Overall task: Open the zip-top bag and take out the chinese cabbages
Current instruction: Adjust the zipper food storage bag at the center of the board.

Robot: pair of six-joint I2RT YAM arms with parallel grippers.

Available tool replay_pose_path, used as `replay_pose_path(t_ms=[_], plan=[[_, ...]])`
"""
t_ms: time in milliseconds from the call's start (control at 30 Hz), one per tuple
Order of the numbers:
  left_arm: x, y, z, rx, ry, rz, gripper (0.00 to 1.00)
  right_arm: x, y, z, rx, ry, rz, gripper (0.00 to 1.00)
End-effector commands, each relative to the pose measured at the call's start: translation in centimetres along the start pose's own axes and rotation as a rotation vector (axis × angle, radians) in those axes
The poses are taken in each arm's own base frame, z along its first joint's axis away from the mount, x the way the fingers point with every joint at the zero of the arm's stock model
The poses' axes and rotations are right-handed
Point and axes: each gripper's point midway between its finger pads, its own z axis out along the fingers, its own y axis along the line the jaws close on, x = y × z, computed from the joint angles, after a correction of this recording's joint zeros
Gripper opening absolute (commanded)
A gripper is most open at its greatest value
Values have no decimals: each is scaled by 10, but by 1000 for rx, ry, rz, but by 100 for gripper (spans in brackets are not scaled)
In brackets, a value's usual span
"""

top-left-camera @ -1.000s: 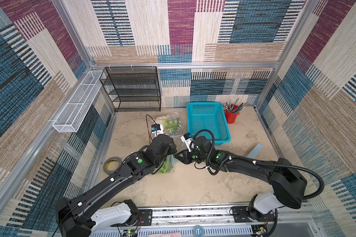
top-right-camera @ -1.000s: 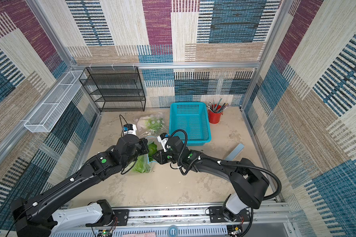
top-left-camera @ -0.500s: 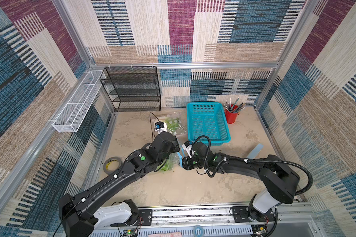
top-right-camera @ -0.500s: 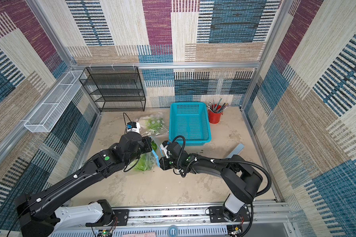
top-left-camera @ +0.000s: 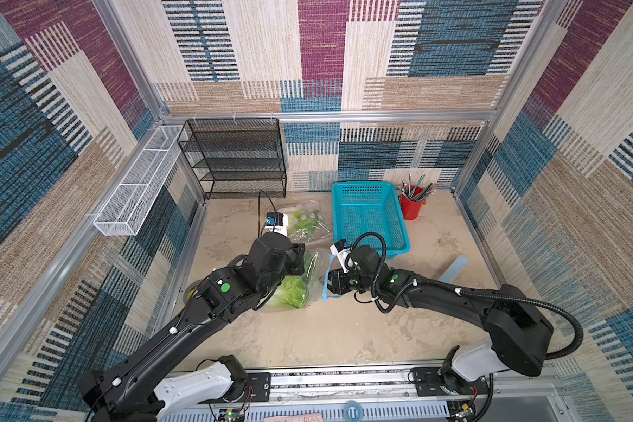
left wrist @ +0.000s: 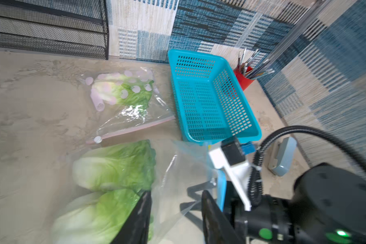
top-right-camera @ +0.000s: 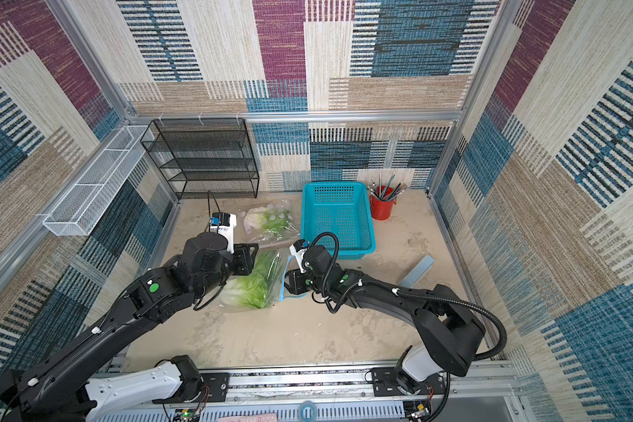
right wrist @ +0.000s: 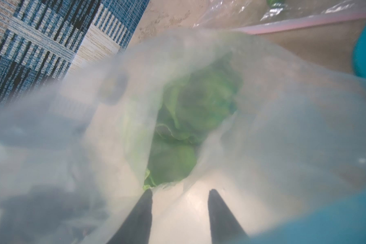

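A clear zip-top bag (top-left-camera: 317, 268) with a blue zip strip (top-left-camera: 326, 279) lies mid-table, its mouth gaping toward my right arm. Green and white chinese cabbages (top-left-camera: 289, 292) (top-right-camera: 251, 288) (left wrist: 114, 166) lie inside it. My left gripper (top-left-camera: 299, 257) (left wrist: 176, 193) hovers over the bag's far side, open, with nothing between its fingers. At the bag's mouth my right gripper (top-left-camera: 328, 285) (right wrist: 180, 190) is also open, its fingertips just inside the film and pointing at the leafy cabbage tips (right wrist: 199, 105).
A second bag (top-left-camera: 307, 223) with a pink zip and a cabbage lies behind. A teal basket (top-left-camera: 368, 219) stands right of it, a red pen cup (top-left-camera: 412, 206) beyond. Black wire rack (top-left-camera: 234, 160) at back left, tape roll (top-left-camera: 190, 292) under my left arm, grey-blue piece (top-left-camera: 454, 268) at right.
Both grippers have gone from shut to open, letting go of the bag's rim. The bag's mouth now hangs loose and wide in front of my right gripper.
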Motion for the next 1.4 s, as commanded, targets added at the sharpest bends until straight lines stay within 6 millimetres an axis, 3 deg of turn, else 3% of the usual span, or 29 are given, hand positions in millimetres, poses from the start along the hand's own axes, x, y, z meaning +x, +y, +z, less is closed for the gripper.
replay_pose_path(t_ms=[0,100,200,333,533,700,833,1000,1200,1300,1367], plan=[[28,44,5,-120,177,76,43,-20,12,-9,-58,-62,-26,51],[43,74,19,-135,284,-16,45,-28,22,-17,-114,-87,-35,60],[57,98,33,-142,345,-96,56,-29,25,-22,-126,-84,-34,69],[77,120,62,-92,423,-280,57,-25,25,-33,-125,-83,-26,75],[96,149,95,-75,454,-397,62,-17,25,-59,-122,-115,-1,84],[110,162,117,-75,505,-421,66,-15,30,-76,-158,-157,17,91],[130,174,129,-101,569,-407,66,-18,35,-78,-179,-167,16,95],[153,180,137,-100,598,-435,66,-20,40,-68,-201,-138,9,99],[153,172,149,-30,553,-477,67,-23,44,-58,-227,-115,3,99],[155,167,154,10,547,-505,60,-26,45,-54,-221,-116,-5,99],[158,165,155,27,546,-520,50,-28,41,-51,-200,-113,2,99]])
